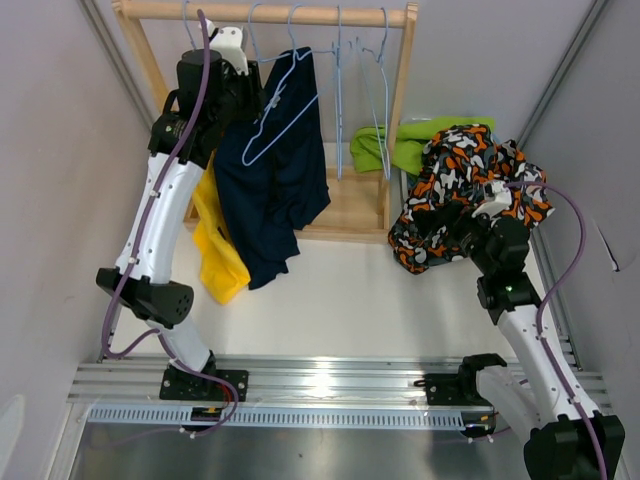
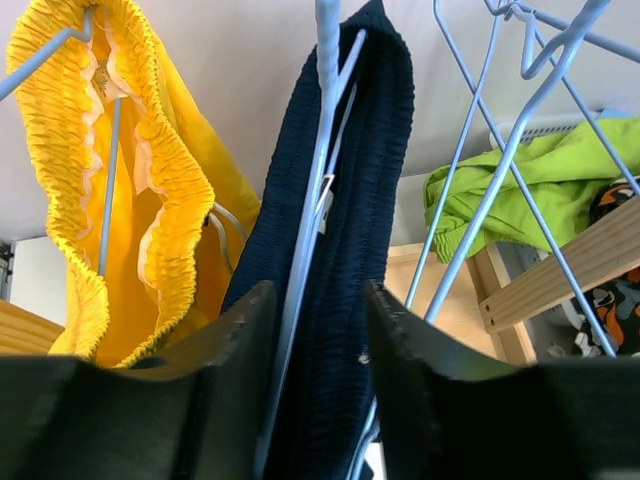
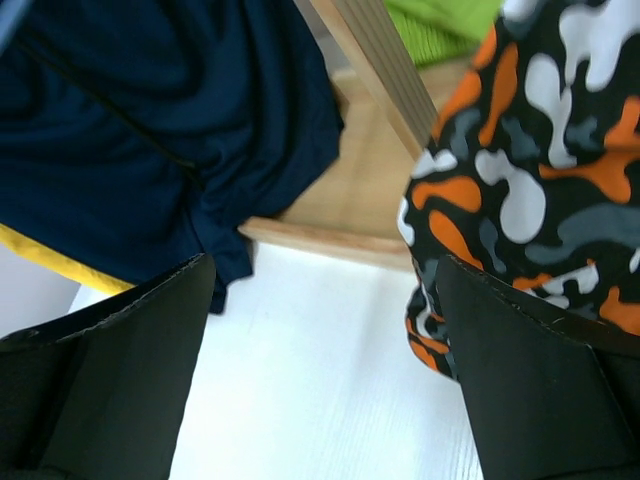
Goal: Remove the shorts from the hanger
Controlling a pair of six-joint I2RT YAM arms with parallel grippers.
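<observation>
I am working the navy shorts [image 1: 275, 180], hanging on a blue hanger [image 2: 322, 150] from the wooden rack [image 1: 265, 12] beside the yellow shorts [image 2: 150, 180]. My left gripper [image 2: 318, 330] is open, its fingers straddling the navy waistband; next, I judge, it needs closing and pulling down. My right gripper [image 3: 320, 330] is spread wide, touching the patterned shorts [image 1: 460, 190] without gripping. The green shorts [image 1: 400, 145] are lying half hidden behind them.

Beside the left gripper [image 2: 318, 345], the yellow shorts [image 2: 150, 190] crowd one flank and bare hangers [image 2: 520, 150] the other, while the navy shorts [image 2: 350, 260] fill its gap.
</observation>
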